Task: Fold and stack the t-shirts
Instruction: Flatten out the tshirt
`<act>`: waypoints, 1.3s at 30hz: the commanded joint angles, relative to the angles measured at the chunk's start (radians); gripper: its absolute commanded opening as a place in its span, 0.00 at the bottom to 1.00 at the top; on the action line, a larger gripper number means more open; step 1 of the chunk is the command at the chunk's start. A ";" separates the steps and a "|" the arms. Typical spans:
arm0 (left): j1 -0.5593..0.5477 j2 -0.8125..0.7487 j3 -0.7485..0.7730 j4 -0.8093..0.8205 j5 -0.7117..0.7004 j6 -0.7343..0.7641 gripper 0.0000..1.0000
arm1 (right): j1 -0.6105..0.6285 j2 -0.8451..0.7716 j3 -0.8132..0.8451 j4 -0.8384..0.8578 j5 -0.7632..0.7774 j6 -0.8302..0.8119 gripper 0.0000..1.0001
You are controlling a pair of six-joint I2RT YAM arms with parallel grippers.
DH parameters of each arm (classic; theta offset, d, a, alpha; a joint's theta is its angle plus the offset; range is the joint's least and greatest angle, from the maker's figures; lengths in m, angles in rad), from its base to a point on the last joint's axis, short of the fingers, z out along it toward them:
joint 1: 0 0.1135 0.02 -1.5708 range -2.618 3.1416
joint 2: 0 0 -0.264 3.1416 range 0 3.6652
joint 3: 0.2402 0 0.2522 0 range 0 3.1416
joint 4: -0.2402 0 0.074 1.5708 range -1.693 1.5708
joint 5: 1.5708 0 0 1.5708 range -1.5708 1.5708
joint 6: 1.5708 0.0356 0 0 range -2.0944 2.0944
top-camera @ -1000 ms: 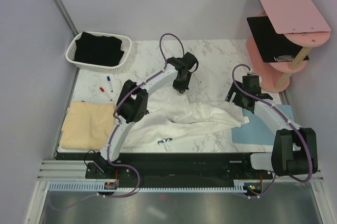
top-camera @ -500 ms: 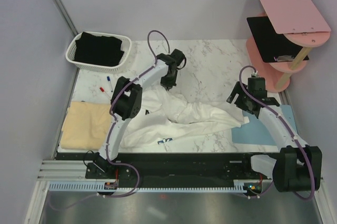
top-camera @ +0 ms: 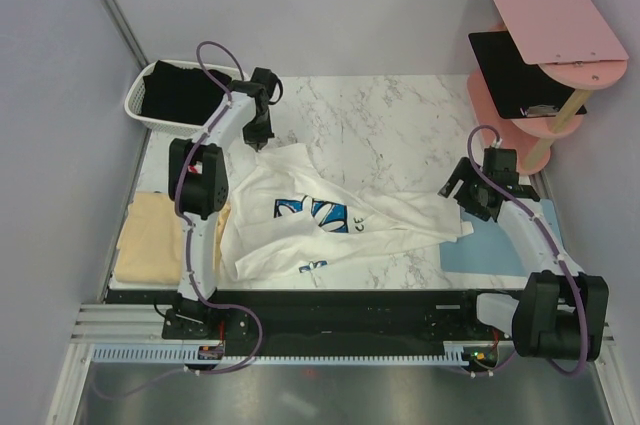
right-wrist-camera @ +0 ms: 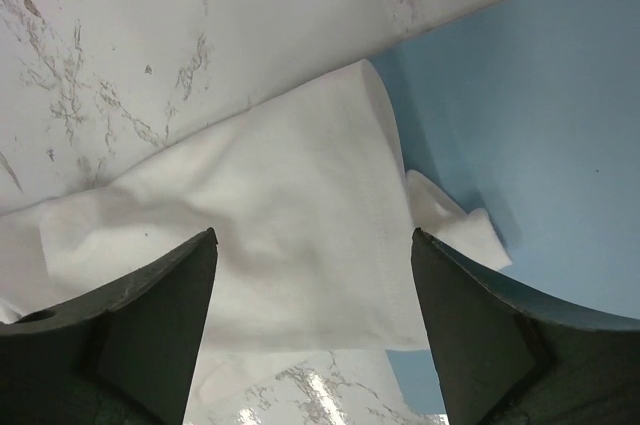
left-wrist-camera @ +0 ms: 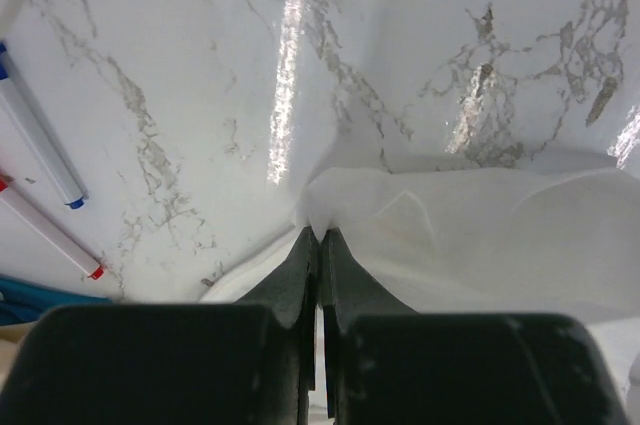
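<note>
Left wrist view: our left end effector (left-wrist-camera: 318,237) pinches the white t-shirt (left-wrist-camera: 470,235); right wrist view: our right end effector (right-wrist-camera: 312,245) gapes empty. Spreading, we judge; next the right must grip.

The table (top-camera: 400,115) was glossy, smooth, marble-patterned and threw glare. The white tee (top-camera: 265,245), yellow tee (top-camera: 150,235) and black tee (top-camera: 180,95) were soft matt cloth, the white one creased. The basket (top-camera: 135,105) looked like white plastic lattice. The mat (right-wrist-camera: 540,95) was smooth and matt. The left gripper (left-wrist-camera: 318,233) looked like matt black plastic.
</note>
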 commanded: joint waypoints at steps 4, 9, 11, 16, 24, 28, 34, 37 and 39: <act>0.078 -0.109 -0.006 -0.010 -0.055 -0.006 0.02 | -0.041 0.023 0.003 0.013 -0.079 -0.007 0.84; 0.095 -0.117 0.011 -0.010 -0.043 0.007 0.02 | -0.046 0.034 -0.017 0.010 -0.100 -0.019 0.74; 0.095 -0.112 0.011 -0.012 -0.043 0.008 0.02 | -0.052 0.032 -0.030 -0.005 -0.097 -0.032 0.67; 0.095 -0.104 0.007 -0.009 -0.026 0.005 0.02 | -0.083 0.018 -0.075 -0.024 -0.129 -0.052 0.67; 0.095 -0.103 0.010 -0.010 -0.017 0.011 0.02 | -0.083 -0.008 -0.126 -0.032 -0.251 -0.030 0.64; 0.093 -0.100 0.008 -0.010 -0.009 0.013 0.02 | -0.083 -0.017 -0.146 -0.028 -0.286 -0.024 0.63; 0.092 -0.097 0.002 -0.010 -0.007 0.013 0.02 | -0.083 -0.023 -0.162 -0.006 -0.323 -0.013 0.58; 0.089 -0.094 0.000 -0.010 -0.006 0.014 0.02 | -0.083 -0.023 -0.172 0.024 -0.329 -0.001 0.54; 0.087 -0.092 -0.003 -0.009 -0.006 0.014 0.02 | -0.083 -0.003 -0.178 0.060 -0.343 -0.002 0.45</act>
